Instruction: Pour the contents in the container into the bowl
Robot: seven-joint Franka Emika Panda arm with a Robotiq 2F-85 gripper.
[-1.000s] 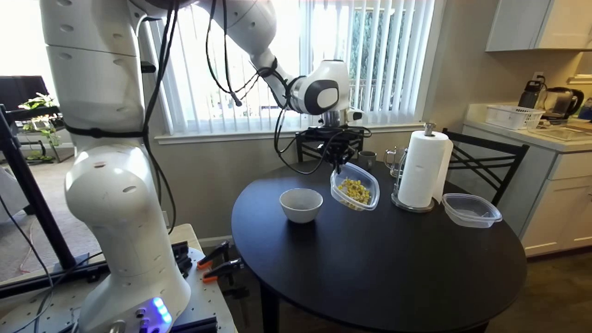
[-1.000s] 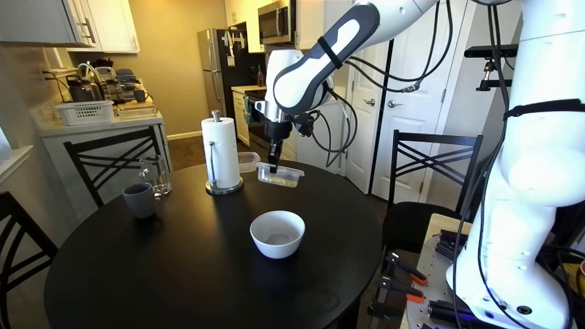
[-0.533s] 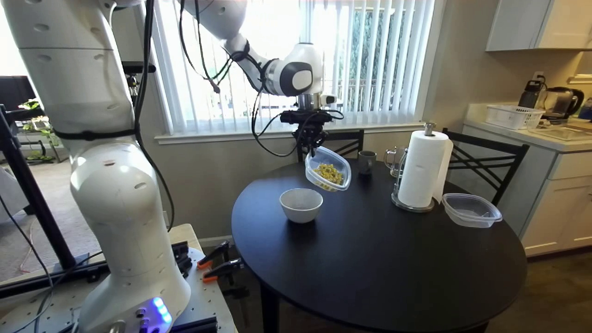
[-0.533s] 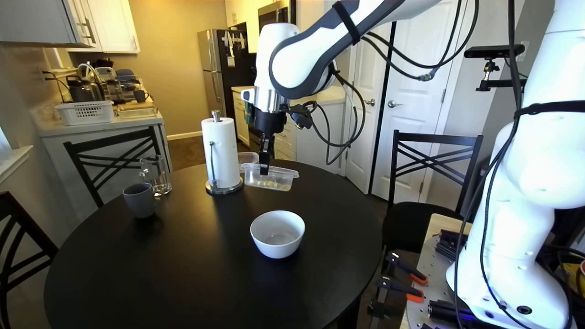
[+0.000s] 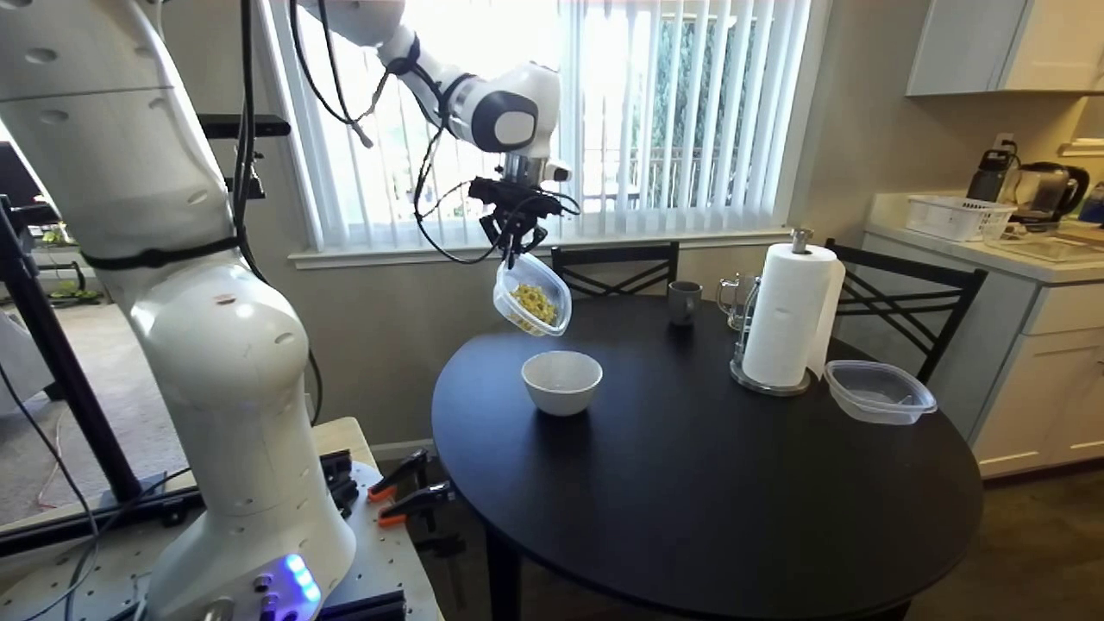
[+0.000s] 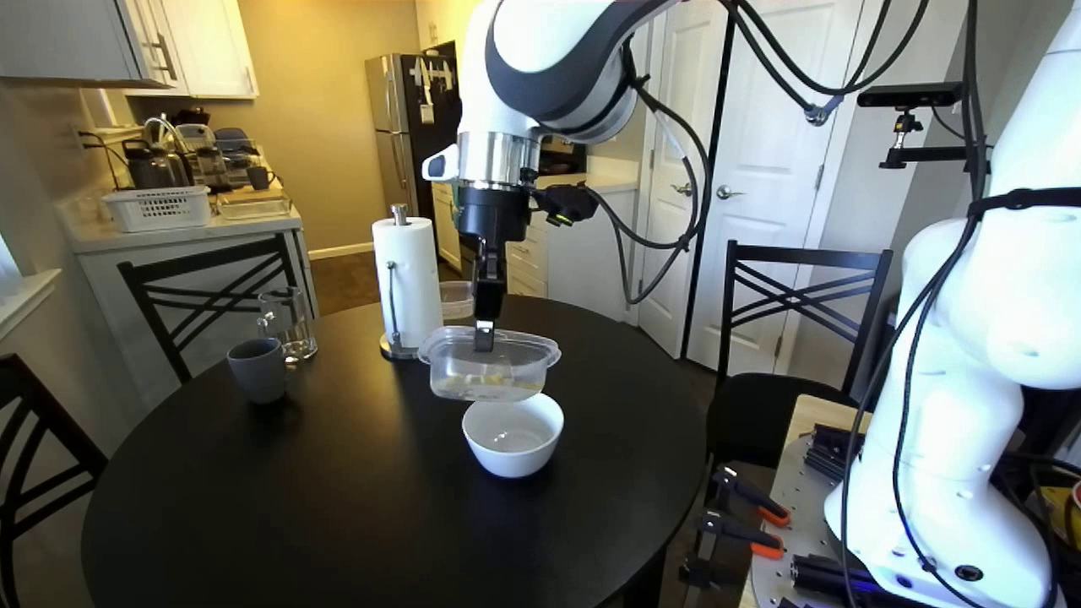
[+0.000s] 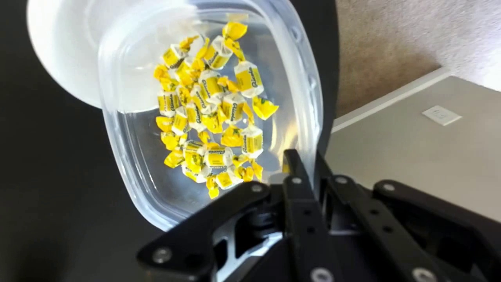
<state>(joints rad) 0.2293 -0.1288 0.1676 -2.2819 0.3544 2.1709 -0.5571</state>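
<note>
The container [image 5: 505, 291], a small clear tub, hangs tilted in the air; it also shows in an exterior view [image 6: 448, 371] and the wrist view [image 7: 307, 90]. Yellow-and-white wrapped candies [image 7: 211, 105] lie in it. My gripper [image 5: 511, 261] is shut on the container's rim, one finger inside and one outside; it also shows in an exterior view [image 6: 484, 342] and the wrist view [image 7: 307, 156]. The white bowl [image 5: 561, 401] stands upright on the table, also in an exterior view [image 6: 513, 460]. In the wrist view the container partly covers the bowl [image 7: 58, 51]. No candies show in the bowl.
On the round dark table [image 5: 690, 483] stand a paper towel roll [image 5: 780, 319], a grey mug [image 5: 684, 302], a glass mug [image 6: 289, 325] and a second clear container [image 5: 875, 410]. Chairs [image 6: 798, 338] surround it. Clamps [image 5: 414, 500] sit by the robot's base.
My gripper has carried the container across the table toward the bowl, and it now hangs close to it and above it. The candies are still inside. The bowl has not moved.
</note>
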